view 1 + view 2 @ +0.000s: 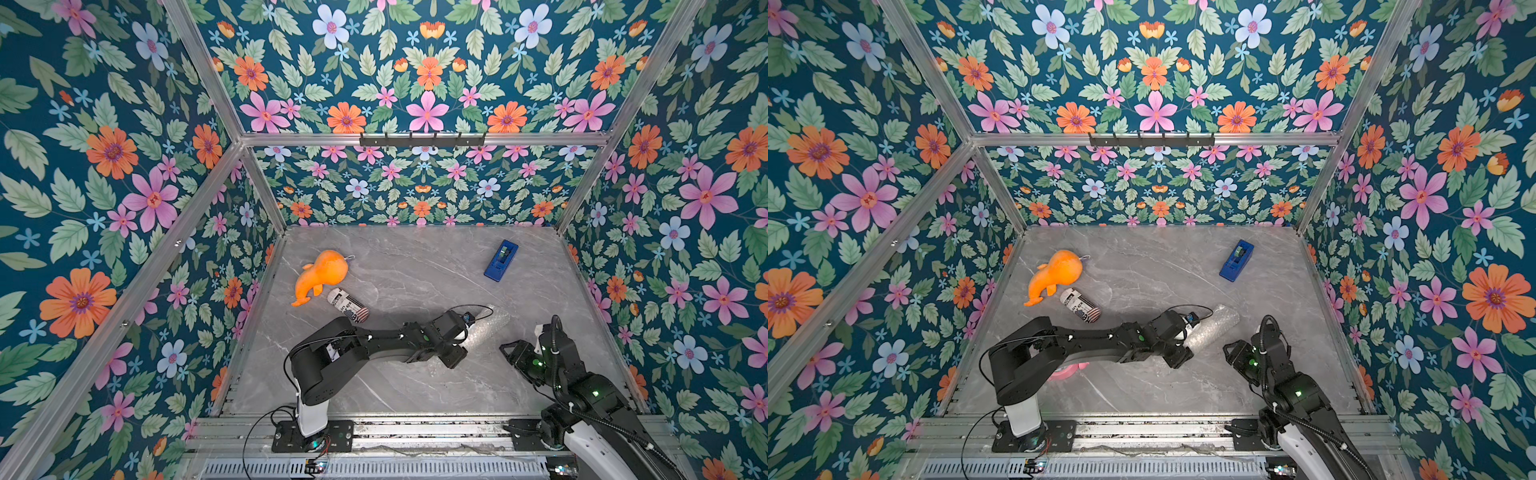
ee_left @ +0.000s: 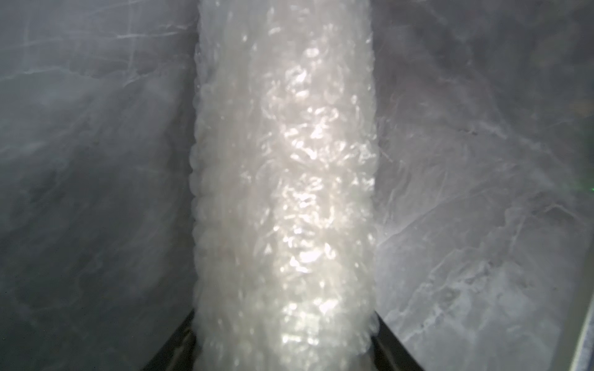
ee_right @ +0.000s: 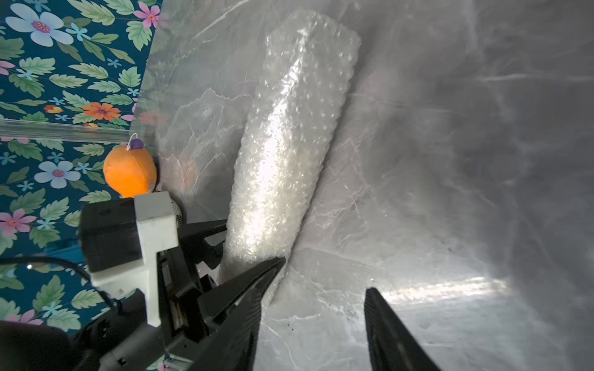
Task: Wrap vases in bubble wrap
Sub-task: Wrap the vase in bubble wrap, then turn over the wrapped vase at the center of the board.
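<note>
Orange toy: a soft orange toy (image 1: 322,274) lies far to the left of the bubble wrap (image 1: 488,328), toward the back.
Can: a black-and-white can (image 1: 348,306) lies on its side just by the toy, also left of the bubble wrap.
Left claw: the left claw (image 2: 284,321) squeezes the near end of the bubble wrap. One finger is on each side of it.
Bubble wrap: it is rolled into a long tube and lies on the grey table (image 1: 415,270).
Long way of the tube: it runs from the left claw up and away, slanting toward the back right.
Vase: it cannot be seen. It may be inside the tube, but that is a guess.
Right claw: the right claw (image 3: 321,276) sits just right of the tube's near end. Its fingers are partly apart and hold nothing.
Which way to go: the tube lies to the left of the right claw, so that claw likely needs only a small move left. The left arm is nearer, since it has the tube.
Blue tape holder: a blue tape holder (image 1: 500,260) stands well behind the bubble wrap.
Only the right wrist view shows: the gap between the right claw's fingers, and one fingertip (image 3: 276,261) right by the tube. Touching or not, nobody can tell.
Only a top view shows: something pink (image 1: 1069,369) peeking out under the left arm, left of the bubble wrap.
</note>
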Controlling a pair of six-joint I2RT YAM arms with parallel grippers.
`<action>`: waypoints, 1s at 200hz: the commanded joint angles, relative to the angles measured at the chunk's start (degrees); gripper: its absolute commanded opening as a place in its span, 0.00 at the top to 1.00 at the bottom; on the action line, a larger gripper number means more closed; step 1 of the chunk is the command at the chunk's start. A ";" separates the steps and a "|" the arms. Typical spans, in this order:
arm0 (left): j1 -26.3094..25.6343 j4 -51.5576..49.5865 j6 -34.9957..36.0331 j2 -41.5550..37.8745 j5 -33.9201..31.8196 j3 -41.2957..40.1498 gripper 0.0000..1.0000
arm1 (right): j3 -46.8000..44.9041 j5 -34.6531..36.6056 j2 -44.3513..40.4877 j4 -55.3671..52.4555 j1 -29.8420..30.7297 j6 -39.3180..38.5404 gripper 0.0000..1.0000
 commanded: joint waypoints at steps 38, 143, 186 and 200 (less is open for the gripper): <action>1.08 -10.32 -8.87 1.60 15.45 -4.89 0.58 | -5.51 0.83 8.22 22.04 4.65 7.05 0.46; 4.92 3.62 -19.09 -0.27 19.75 -12.51 0.59 | -6.98 4.17 19.92 30.41 8.57 11.16 0.30; 5.48 6.82 -21.36 -0.57 21.68 -13.50 0.59 | -6.61 4.83 22.56 33.37 9.14 11.36 0.30; 5.49 7.44 -22.15 -0.54 22.00 -13.58 0.59 | -6.00 4.81 24.35 34.43 9.53 11.22 0.30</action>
